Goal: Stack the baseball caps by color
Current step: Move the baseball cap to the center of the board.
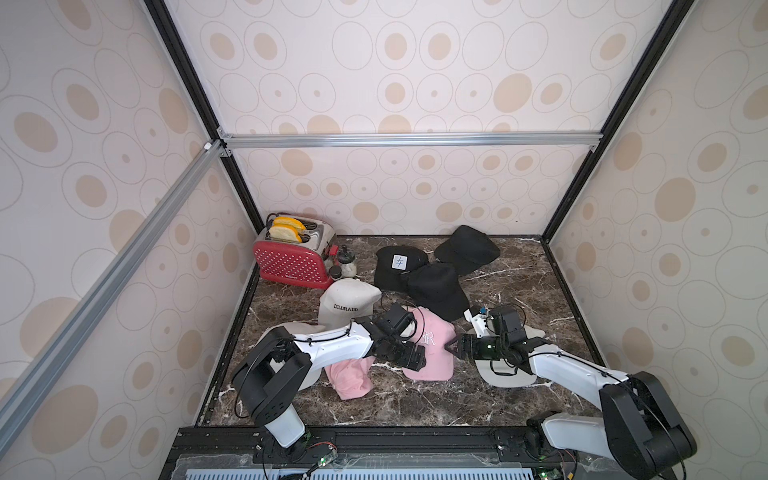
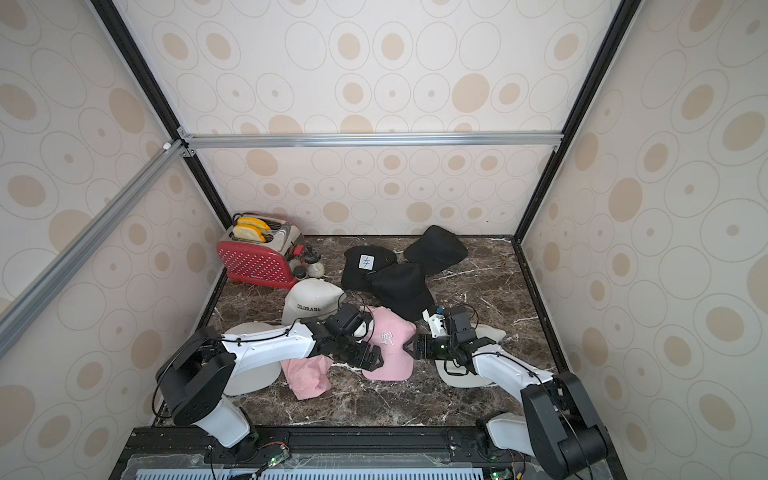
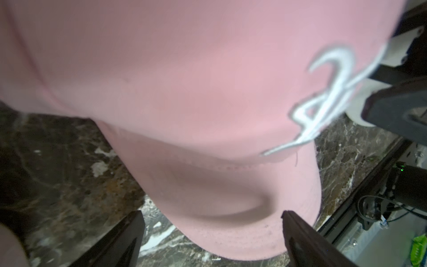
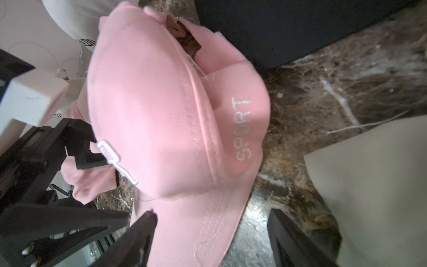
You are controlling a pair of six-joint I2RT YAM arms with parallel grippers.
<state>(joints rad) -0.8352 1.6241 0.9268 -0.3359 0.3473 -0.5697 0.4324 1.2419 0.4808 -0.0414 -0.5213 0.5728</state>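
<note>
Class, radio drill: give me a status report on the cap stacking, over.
Both grippers open: left gripper, right gripper flank pink fabric baseball cap with white logo. Crumpled pink cap lies beside, unstacked. Black fabric cap close behind.

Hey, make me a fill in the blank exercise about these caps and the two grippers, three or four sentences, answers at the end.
1. The off-white cap beside the red toaster reads ____.
2. The pink cap lying between the left gripper and the right gripper has ____ stitched on its side.
3. Both grippers' jaws stand ____, gripping nothing.
4. One black cap at the back carries a ____ patch.
Missing words: COLORADO; SPORT; open; white.
</note>
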